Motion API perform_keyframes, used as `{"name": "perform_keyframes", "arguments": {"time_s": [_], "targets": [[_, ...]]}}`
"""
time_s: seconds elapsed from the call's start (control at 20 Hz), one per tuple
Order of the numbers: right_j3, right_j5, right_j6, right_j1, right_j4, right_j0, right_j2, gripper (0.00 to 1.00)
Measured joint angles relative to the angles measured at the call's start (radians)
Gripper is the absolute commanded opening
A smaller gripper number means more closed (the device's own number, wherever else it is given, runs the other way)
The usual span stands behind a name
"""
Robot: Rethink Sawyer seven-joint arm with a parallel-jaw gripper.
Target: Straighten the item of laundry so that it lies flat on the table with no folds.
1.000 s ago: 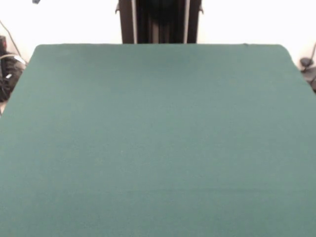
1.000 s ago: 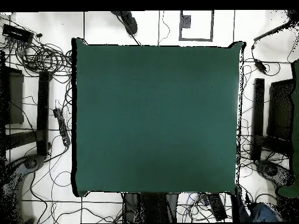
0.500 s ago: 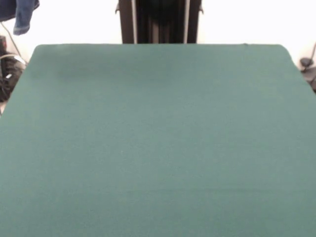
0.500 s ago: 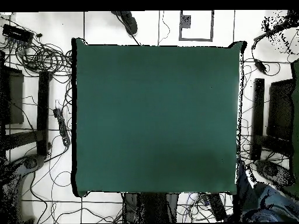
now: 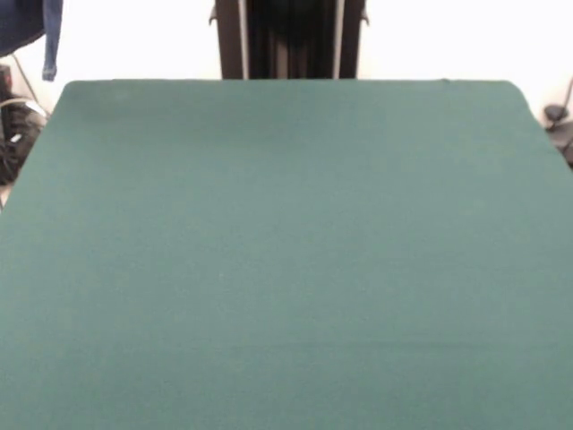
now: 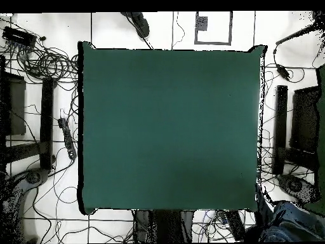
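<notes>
jeans (image 5: 27, 27) showing only as dark blue cloth hanging at the top left corner of the front view, off the table (image 5: 286, 251) and cut off by the frame; in the overhead view blue denim (image 6: 289, 225) is sitting at the bottom right, past the table's corner, also cropped. can't tell what is holding the cloth up. gripper isn't appearing in either view, so how far it's open can't be told. green tabletop is lying bare and smooth, filling most of both views. black pedestal column (image 5: 288, 38) is standing at the far edge. tangled cables (image 6: 38, 60) and dark stands are lying on the white tiled floor around the table.
</notes>
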Motion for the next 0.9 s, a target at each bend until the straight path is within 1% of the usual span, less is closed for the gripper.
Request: {"name": "perform_keyframes", "arguments": {"time_s": [0.1,0.15,0.3,0.35,0.7,0.75,0.9], "targets": [[0.014,-0.011,0.000,0.001,0.005,-0.011,0.006,0.00],[0.029,-0.018,0.000,0.002,0.017,-0.030,0.015,0.00],[0.040,-0.023,0.000,0.004,0.031,-0.051,0.022,0.00],[0.049,-0.032,0.000,0.008,0.044,-0.072,0.030,0.00],[0.080,-0.060,-0.005,0.017,0.076,-0.140,0.068,0.00],[0.093,-0.077,-0.018,0.025,0.089,-0.163,0.080,0.00],[0.112,-0.105,-0.051,0.036,0.106,-0.188,0.092,0.00]]}}
